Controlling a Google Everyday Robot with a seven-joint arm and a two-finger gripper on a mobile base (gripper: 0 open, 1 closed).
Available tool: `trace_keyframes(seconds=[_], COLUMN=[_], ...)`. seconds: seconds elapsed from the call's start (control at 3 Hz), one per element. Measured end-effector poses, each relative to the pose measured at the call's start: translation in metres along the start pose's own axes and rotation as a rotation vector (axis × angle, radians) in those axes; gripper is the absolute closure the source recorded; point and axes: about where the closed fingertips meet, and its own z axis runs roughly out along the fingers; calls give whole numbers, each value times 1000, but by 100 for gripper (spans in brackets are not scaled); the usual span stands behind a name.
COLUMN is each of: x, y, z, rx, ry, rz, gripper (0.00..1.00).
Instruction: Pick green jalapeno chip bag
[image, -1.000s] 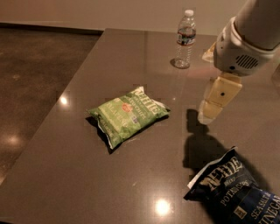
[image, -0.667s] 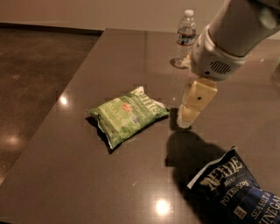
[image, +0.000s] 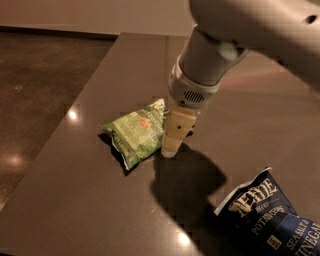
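The green jalapeno chip bag (image: 137, 132) lies flat on the brown table (image: 90, 200), left of centre; it is light green with white lettering and a small red-orange mark. My gripper (image: 170, 150) reaches down from the arm at the upper right. Its cream-coloured finger (image: 177, 131) stands against the bag's right edge, with its tip still well above the table. The arm hides the bag's far right corner.
A dark navy chip bag (image: 272, 215) with white lettering lies at the front right of the table. The table's left edge (image: 65, 130) runs diagonally, with dark floor (image: 35, 85) beyond it. The arm's shadow falls between the two bags.
My arm has swung left and down from the right side of the table to the green bag's right edge. It now hides the water bottle that stood at the back.
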Motion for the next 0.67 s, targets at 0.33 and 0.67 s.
trace_keyframes(seconds=[0.33, 0.67], x=[-9, -11], y=[-2, -11], z=[26, 48], rx=[2, 2], ry=[33, 80], rz=[-22, -29], gripper=[0, 0])
